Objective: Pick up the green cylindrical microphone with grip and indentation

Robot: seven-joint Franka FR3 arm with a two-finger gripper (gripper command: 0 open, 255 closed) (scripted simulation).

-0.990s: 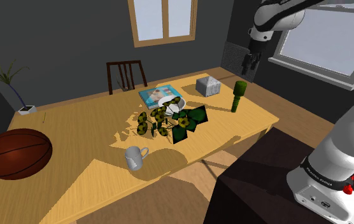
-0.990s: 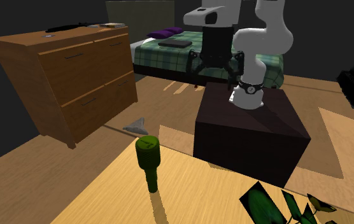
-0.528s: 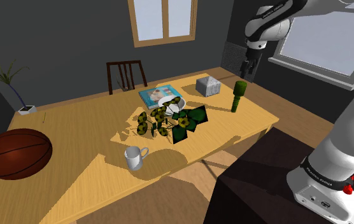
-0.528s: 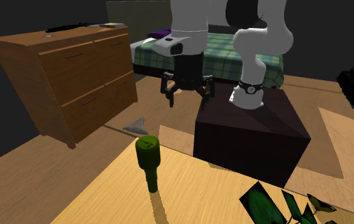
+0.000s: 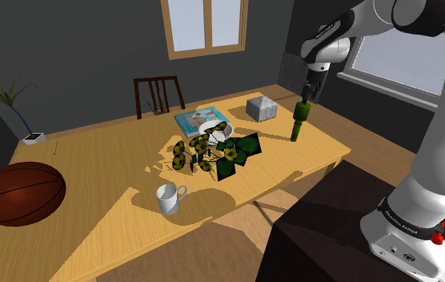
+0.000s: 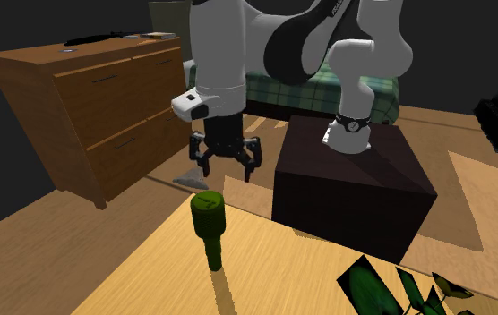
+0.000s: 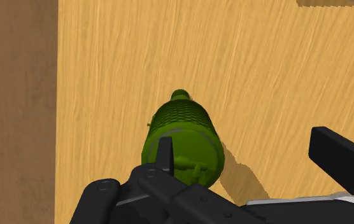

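Just above the green microphone (image 6: 208, 224), the black gripper (image 6: 227, 170), fingers spread wide and clasping nothing, microphone upright on the wooden table (image 5: 101, 172), close to the table's edge, near a grey box (image 5: 262, 107), untouched by either finger.

Wooden table (image 5: 101, 160) holding a basketball (image 5: 19, 193), mug (image 5: 169, 198), book (image 5: 191, 120), grey box (image 5: 262, 107) and upright green microphone (image 5: 298, 120).

Grained wooden table (image 7: 265, 76); matt green microphone (image 7: 185, 127) — finely meshed head; smooth black fingers (image 7: 341, 159) — matt
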